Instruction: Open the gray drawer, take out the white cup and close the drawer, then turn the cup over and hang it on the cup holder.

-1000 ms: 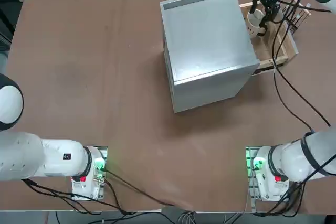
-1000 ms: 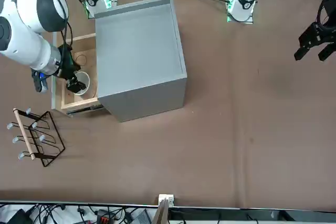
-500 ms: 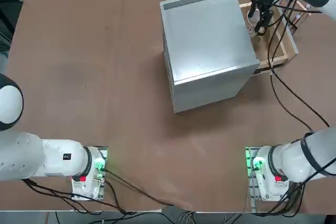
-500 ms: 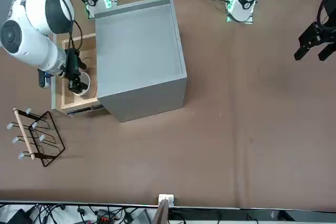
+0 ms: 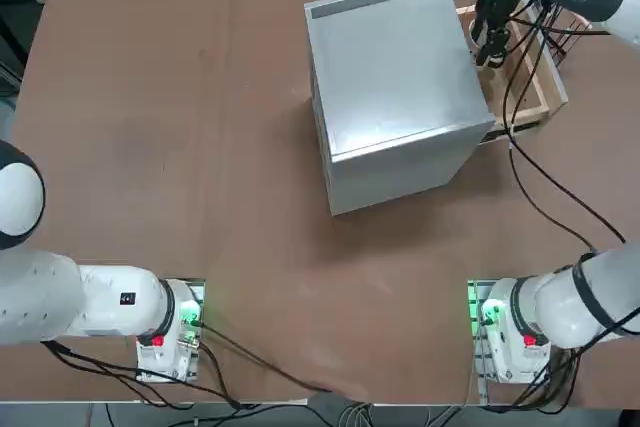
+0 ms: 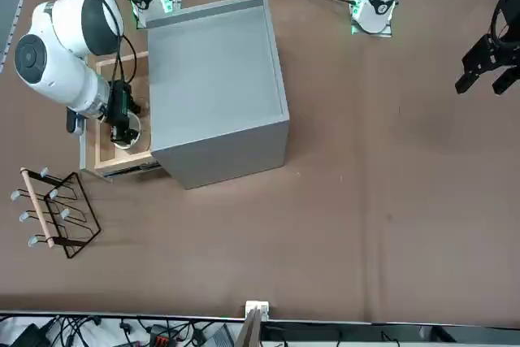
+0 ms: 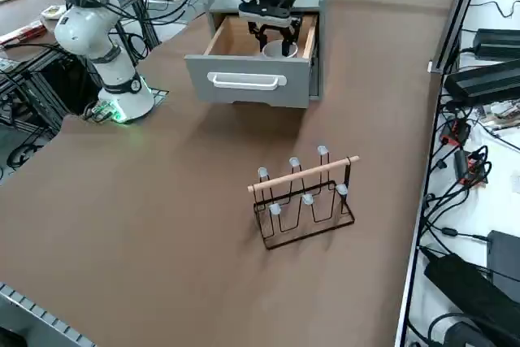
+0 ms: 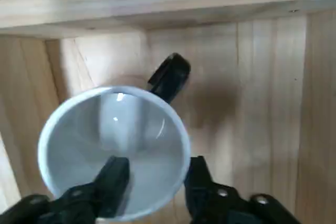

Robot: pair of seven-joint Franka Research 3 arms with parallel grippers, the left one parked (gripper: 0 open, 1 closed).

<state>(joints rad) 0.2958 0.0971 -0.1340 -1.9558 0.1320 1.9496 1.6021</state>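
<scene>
right gripper (image 8: 152, 179) is down inside the gray drawer (image 7: 248, 80), pointing straight down over the white cup (image 8: 113, 148). in the wrist view its two dark fingers (image 8: 113, 177) straddle the cup's rim: one finger inside the bowl, the other outside the wall, partly closed around the rim. whether the pads actually press the wall cannot be told, so a firm grip is not confirmed.

cup stands upright, mouth up, on the drawer's wooden floor, its dark handle sticking out to one side away from the fingers. it sits near a corner of the tray, close to the wooden rim.

drawer is pulled out from the gray box cabinet (image 5: 395, 77), light wooden rim and floor exposed, gray front with its pale handle facing outward in the right side view. from overhead the right gripper (image 5: 490, 37) hangs just beside the cabinet's side, over the open tray, and the cup is mostly hidden beneath it. in the front view a sliver of the white cup (image 6: 130, 134) shows under the black gripper body.

cup holder (image 7: 305, 197) stands on the brown table (image 5: 180, 147) well apart from the drawer front, upright, wooden bar across the top, white-tipped pegs bare.
</scene>
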